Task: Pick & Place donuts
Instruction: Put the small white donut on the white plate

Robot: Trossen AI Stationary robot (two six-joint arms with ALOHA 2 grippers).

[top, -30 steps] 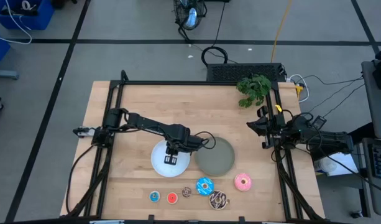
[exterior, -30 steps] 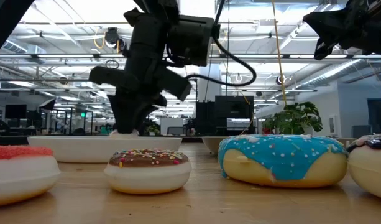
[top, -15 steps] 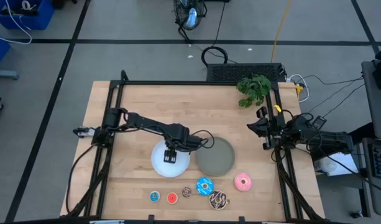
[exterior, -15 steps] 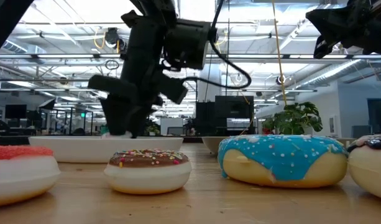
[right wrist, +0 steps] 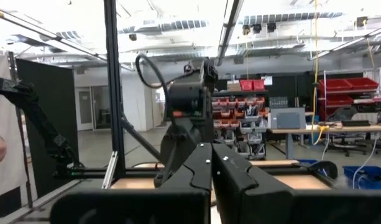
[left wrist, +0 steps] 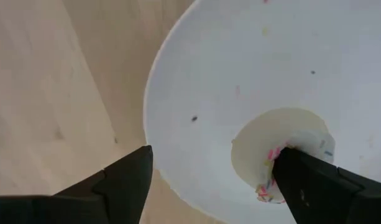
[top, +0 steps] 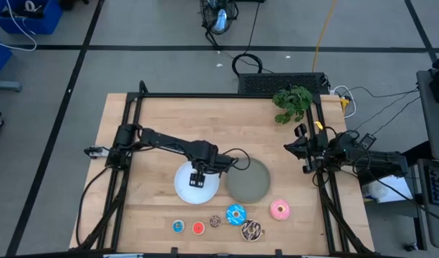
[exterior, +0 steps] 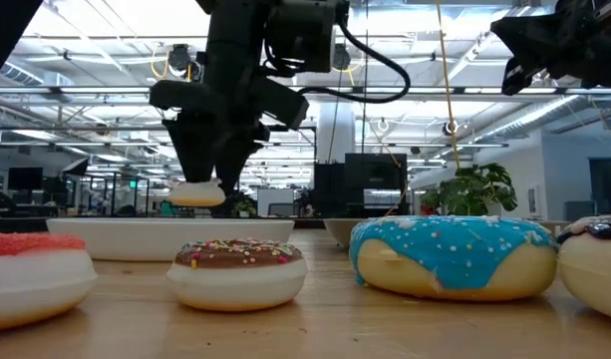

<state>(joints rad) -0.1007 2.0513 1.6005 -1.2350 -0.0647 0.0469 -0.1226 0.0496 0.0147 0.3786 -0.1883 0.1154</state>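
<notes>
Now the left tool (top: pixel 198 180) hangs over the white plate (top: pixel 182 188), which sits near the middle of the surface (top: pixel 147 129), a little toward its front edge. Its fingers (left wrist: pixel 125 180) are spread wide, yet the tiny pale pink donut (exterior: pixel 196 193) shows against one finger, lifted clear of the plate's rim in the low view; in the left wrist view the same donut (left wrist: pixel 271 152) lies against the inner face of one finger, with the white plate below it. It does not touch the plate. Just beside the white plate, on its right, is the grey plate (top: pixel 248 180). Along the front edge lie the other donuts in a row: tiny blue (top: pixel 178 226), tiny red (top: pixel 198 228), tiny brown (top: pixel 215 221), the larger blue-iced one (top: pixel 235 213), the chocolate one with sprinkles (top: pixel 251 230), and the larger pink one (top: pixel 280 209) nearest the right side. The right tool (top: pixel 304 150) waits at the right edge of the surface, raised, its fingers pressed together.
</notes>
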